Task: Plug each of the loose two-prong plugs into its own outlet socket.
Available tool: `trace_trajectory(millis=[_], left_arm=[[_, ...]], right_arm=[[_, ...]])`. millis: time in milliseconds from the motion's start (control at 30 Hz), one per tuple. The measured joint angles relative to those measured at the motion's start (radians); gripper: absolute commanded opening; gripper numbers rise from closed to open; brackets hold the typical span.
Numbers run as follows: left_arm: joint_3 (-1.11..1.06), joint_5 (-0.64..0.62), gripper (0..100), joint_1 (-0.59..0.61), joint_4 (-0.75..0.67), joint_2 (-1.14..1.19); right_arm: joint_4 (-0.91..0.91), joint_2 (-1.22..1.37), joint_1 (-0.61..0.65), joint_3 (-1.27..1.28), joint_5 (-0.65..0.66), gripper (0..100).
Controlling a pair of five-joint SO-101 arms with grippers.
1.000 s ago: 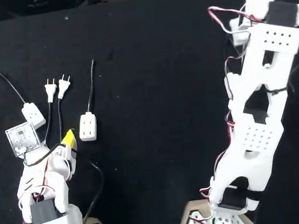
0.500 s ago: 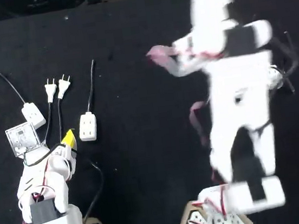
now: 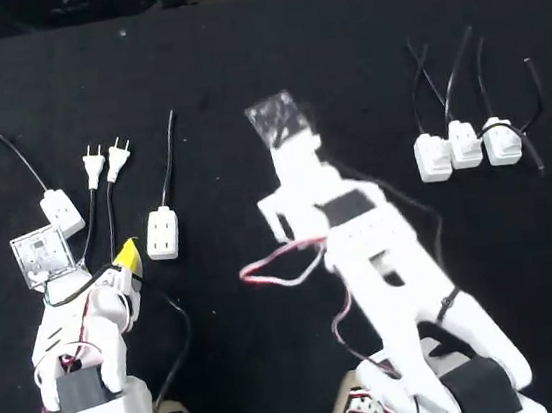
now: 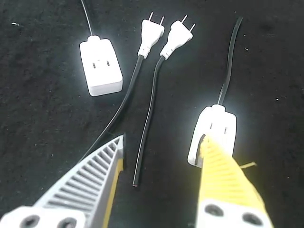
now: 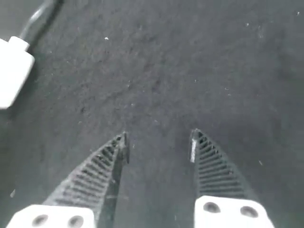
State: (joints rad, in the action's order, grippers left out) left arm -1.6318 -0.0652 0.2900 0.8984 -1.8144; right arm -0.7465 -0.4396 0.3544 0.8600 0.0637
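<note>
Left claw [image 4: 161,142] is held apart near loose plugs [image 4: 151,34] and outlet sockets [image 4: 100,66], right claw [image 5: 159,138] apart over the bench [image 5: 199,57] by a white block [image 5: 12,71], perhaps a socket.

Two loose plugs [image 3: 95,168] there, two outlet sockets [image 3: 161,233] flanking the plugs, and three corded white blocks [image 3: 464,144] well right of the plugs.
</note>
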Motion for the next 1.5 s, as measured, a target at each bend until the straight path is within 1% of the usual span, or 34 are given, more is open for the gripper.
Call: trace_trajectory(millis=[100, 167, 300, 433, 500, 567, 633, 800, 933, 1000, 1133, 1300, 1400, 1500], left_arm=[[0.046, 0.011, 26, 0.006, 0.006, 0.003], [0.118, 0.034, 26, 0.055, 0.038, 0.003], [0.279, 0.075, 26, 0.124, 0.114, 0.002], [0.425, 0.13, 26, 0.158, 0.178, 0.002], [0.503, 0.147, 26, 0.176, 0.203, 0.043], [0.58, 0.153, 26, 0.19, 0.221, 0.117], [0.655, 0.186, 26, 0.199, 0.245, 0.216], [0.809, 0.281, 26, 0.203, 0.315, 0.577], [0.913, 0.295, 26, 0.201, 0.344, 0.838], [0.948, 0.293, 26, 0.172, 0.35, 0.934], [0.974, 0.295, 26, 0.066, 0.345, 1.082], [0.974, 0.295, 26, -0.071, 0.244, 1.26], [0.974, 0.27, 26, -0.146, 0.178, 1.386], [0.974, 0.258, 26, -0.186, 0.084, 1.519]], right_arm=[[0.183, -0.005, 0.012, 0.153, 0.0, 19.4], [0.261, -0.006, 0.011, 0.216, 0.0, 19.4], [0.351, -0.006, 0.021, 0.27, 0.0, 19.4], [0.405, -0.006, 0.015, 0.301, 0.0, 19.4], [0.428, -0.006, 0.02, 0.308, 0.0, 19.4], [0.439, -0.006, 0.021, 0.316, 0.0, 19.4], [0.442, -0.006, 0.018, 0.316, 0.0, 19.4], [0.443, -0.006, 0.021, 0.316, 0.0, 19.4], [0.443, -0.006, 0.021, 0.316, 0.0, 19.4], [0.443, -0.006, 0.02, 0.316, 0.0, 19.4], [0.443, -0.006, 0.02, 0.316, 0.0, 19.4], [0.443, -0.006, -0.049, 0.316, 0.0, 19.4], [0.443, -0.006, -0.057, 0.316, 0.0, 19.4], [0.443, -0.006, -0.061, 0.316, 0.0, 19.4]])
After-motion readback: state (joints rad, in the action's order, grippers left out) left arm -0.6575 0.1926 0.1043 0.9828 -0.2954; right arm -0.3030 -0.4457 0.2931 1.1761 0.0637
